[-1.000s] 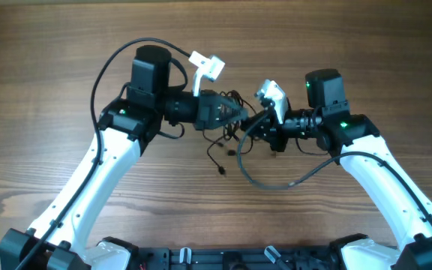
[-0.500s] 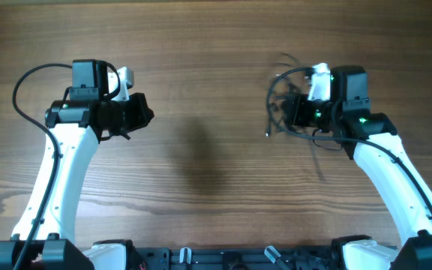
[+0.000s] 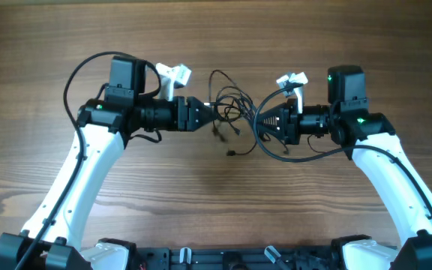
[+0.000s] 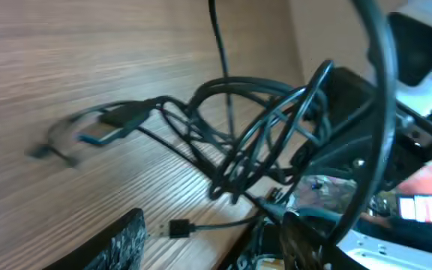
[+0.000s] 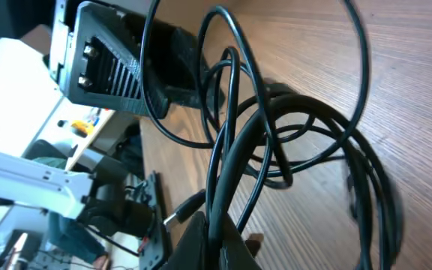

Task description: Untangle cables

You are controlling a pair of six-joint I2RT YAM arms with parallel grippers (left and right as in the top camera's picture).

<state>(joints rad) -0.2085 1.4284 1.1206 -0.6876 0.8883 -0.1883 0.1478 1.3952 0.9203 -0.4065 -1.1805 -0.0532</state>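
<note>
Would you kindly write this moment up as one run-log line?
left gripper: open, beside cables | right gripper: shut on cables | cables: tangled, between the grippers | table: wood

A robotics lab, by the look: two white-and-black robot arms (image 3: 85, 176) mounted at a brown wood-grain counter (image 3: 201, 217), cluttered dark equipment (image 5: 88, 202) (blurred) beyond its edge.

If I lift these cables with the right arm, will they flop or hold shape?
Probably flop: the cables are thin and lie in loose loops. Their strands cross, so the tangle likely rises as one clump from the right gripper.
</note>
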